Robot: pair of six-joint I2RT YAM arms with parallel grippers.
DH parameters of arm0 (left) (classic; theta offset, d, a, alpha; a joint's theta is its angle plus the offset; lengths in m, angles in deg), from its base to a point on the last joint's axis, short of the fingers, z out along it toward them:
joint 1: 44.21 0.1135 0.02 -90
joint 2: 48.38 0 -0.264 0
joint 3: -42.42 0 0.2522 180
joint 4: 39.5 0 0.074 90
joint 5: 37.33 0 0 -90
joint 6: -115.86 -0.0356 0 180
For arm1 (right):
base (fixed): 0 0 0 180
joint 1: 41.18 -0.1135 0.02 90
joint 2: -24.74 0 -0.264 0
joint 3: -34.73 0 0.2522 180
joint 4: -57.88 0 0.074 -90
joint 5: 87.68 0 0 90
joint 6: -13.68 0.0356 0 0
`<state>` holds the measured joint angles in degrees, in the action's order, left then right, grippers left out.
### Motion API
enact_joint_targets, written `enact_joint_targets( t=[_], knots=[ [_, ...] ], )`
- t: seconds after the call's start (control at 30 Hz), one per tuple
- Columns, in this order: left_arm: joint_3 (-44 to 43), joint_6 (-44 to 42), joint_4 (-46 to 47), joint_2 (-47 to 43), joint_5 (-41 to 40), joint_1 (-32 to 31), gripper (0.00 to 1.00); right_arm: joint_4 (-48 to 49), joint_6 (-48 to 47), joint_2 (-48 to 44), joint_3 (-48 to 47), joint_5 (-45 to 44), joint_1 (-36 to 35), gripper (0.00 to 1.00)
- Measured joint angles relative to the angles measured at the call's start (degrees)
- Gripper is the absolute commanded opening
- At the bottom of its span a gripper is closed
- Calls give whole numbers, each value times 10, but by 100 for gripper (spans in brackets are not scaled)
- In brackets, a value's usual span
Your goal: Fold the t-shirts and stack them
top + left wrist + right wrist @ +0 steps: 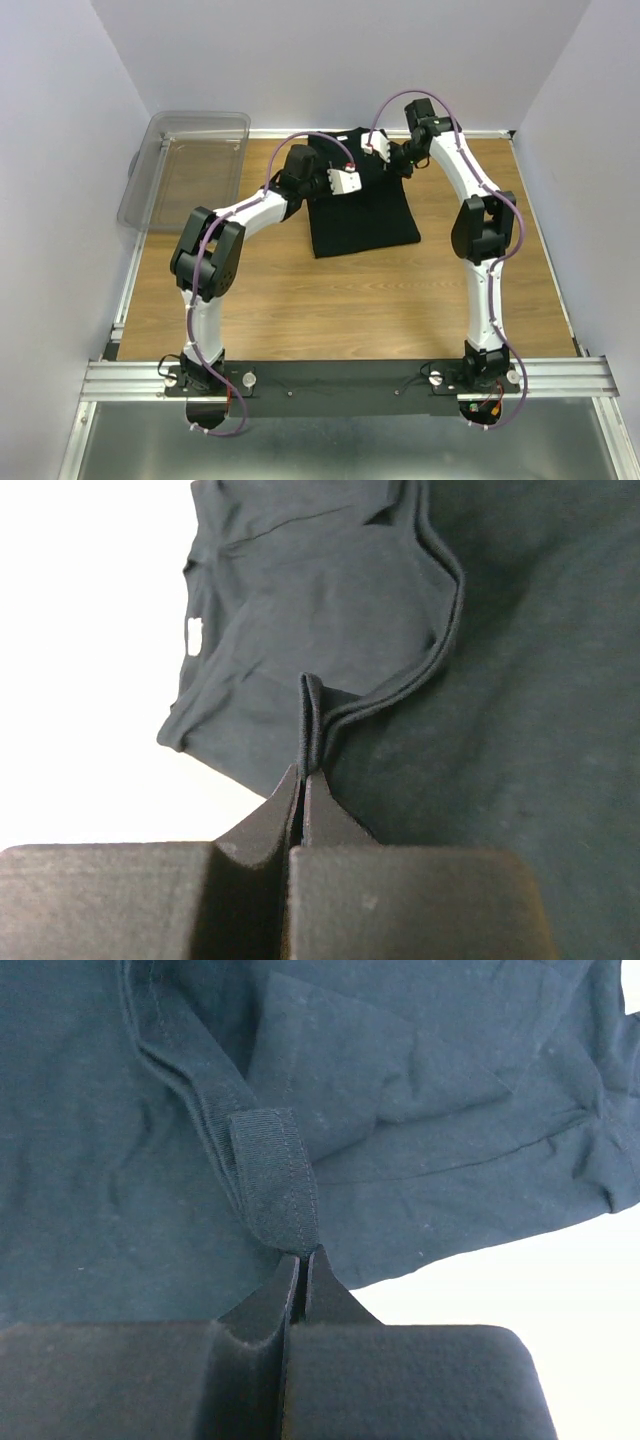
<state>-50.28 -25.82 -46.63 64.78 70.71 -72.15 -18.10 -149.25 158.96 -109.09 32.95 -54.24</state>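
A black t-shirt (pixel 362 215) lies on the wooden table at the far middle, its hem held up by my grippers and its collar end at the back. My left gripper (pixel 318 166) is shut on the hem's left side; the left wrist view shows the pinched hem edge (pixel 312 720) rising from the closed fingertips and a small white label (pixel 194 637). My right gripper (pixel 393 160) is shut on the hem's right side; the right wrist view shows the stitched hem band (pixel 278 1185) folded into the closed tips. The hem end is lifted slightly.
A clear plastic bin (pixel 185 170) stands at the far left of the table, beside the left arm's elbow. White walls close in the back and both sides. A metal rail (pixel 350 378) runs along the near edge at the arm bases.
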Motion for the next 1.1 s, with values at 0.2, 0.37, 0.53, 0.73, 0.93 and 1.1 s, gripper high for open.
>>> enact_joint_targets(
  t=[0.2,0.37,0.53,0.73,0.93,1.1],
  knots=[
    [-54,-9,-14,45,0,8,0,18,27,20,-9,-6,6,1],
    [-81,-16,-27,66,-1,8,0,34,42,20,-9,-8,12,1],
    [-105,-19,-40,82,-7,8,0,43,52,20,-9,-9,14,6],
    [-122,-3,-40,92,-42,8,82,81,108,20,-5,-18,14,54],
    [-36,39,52,23,-122,8,89,238,290,-28,101,-65,19,59],
    [54,42,87,-160,-115,5,86,288,290,-153,248,-21,31,68]
  ],
)
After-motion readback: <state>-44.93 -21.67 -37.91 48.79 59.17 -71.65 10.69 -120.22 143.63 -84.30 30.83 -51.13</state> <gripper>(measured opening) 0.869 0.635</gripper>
